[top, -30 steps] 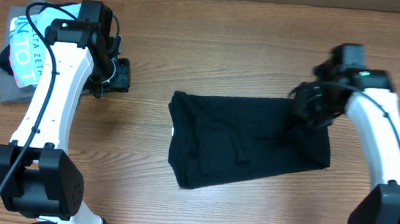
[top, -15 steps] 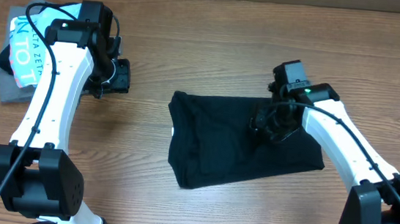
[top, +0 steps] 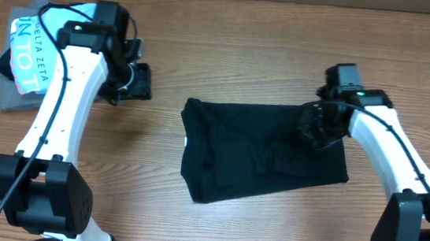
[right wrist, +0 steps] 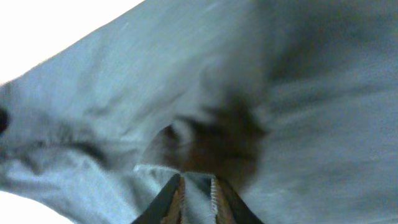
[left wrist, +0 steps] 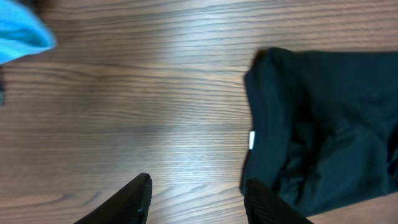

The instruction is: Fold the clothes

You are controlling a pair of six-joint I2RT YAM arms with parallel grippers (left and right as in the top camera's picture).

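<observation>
Centrally, the shirt lies on the wood-grain worktop, a soft, rumpled black rectangle with wood showing on every side. The right hand is slightly open above its bunched right part. The left hand, fingers apart, hovers between the shirt and a blue pile.

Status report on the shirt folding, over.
Left gripper open over the table. Right gripper slightly open above the black T-shirt near its right end. Nothing in the way; light blue T-shirt sits far left.
</observation>
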